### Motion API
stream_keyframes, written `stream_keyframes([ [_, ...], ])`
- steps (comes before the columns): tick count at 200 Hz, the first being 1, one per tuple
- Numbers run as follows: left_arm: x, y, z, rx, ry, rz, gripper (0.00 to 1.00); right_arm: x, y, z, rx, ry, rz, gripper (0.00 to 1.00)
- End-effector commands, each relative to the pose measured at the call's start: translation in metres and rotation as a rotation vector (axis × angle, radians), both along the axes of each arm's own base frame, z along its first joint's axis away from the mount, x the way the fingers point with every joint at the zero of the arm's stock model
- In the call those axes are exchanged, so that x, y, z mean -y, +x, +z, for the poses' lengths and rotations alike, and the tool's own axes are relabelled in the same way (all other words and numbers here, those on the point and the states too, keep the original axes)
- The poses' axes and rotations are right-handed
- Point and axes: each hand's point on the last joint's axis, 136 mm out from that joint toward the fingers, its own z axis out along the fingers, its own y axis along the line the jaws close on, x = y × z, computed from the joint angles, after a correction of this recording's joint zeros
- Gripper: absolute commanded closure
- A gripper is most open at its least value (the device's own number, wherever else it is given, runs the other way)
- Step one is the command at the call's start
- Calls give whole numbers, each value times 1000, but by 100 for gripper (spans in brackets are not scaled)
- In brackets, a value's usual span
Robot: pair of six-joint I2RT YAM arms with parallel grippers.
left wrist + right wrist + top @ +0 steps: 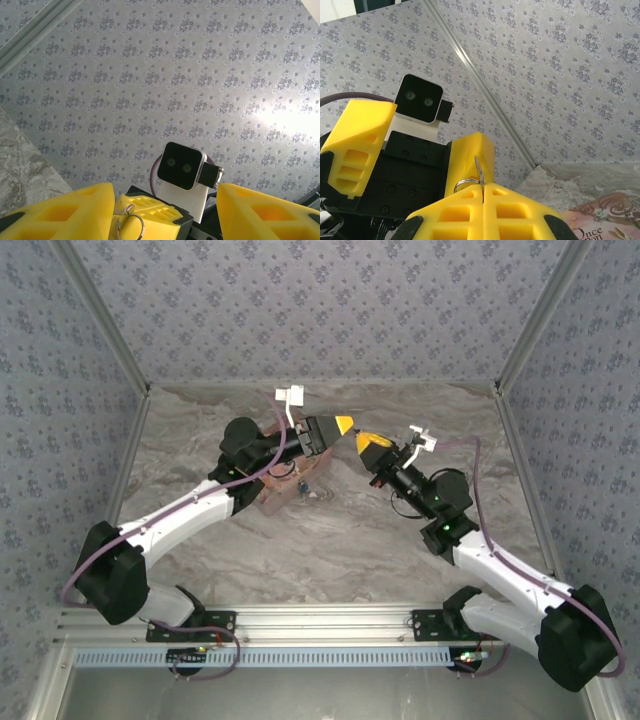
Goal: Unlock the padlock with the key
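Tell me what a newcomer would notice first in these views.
The yellow-fingered grippers stand out first, meeting tip to tip above mid-table. The left gripper is open and the right gripper is shut on a silver key ring. Under the left arm lies the pink box, with the tiny blue padlock at its edge.

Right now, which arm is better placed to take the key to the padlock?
Right, probably. The right gripper is shut on the key ring, while the left gripper is open and empty, straddling it. The padlock lies by the pink box.
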Motion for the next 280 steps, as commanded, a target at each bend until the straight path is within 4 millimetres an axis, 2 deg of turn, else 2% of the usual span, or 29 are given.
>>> stream_keyframes([
  [1,2,-10,17,62,-21,-31,46,0,-5,31,63,65,7,100],
  [34,3,-10,15,64,-6,-33,53,-3,-6,34,65,66,14,100],
  [53,2,-9,12,62,6,-18,53,-4,-6,34,68,54,15,100],
  [115,-8,-4,7,75,54,68,42,2,-8,30,53,25,-24,100],
  [158,-5,-6,7,77,43,39,41,-3,-7,31,55,25,-11,100],
  [186,-3,-10,11,89,30,15,48,-5,-5,30,50,29,-8,100],
  [228,-1,-11,11,87,26,7,64,-8,-3,27,33,37,-4,100],
  [264,-2,-10,10,87,25,10,85,-10,-2,23,14,25,-2,100],
  [280,-4,-9,9,83,34,30,98,-7,-2,19,-1,20,-16,80],
])
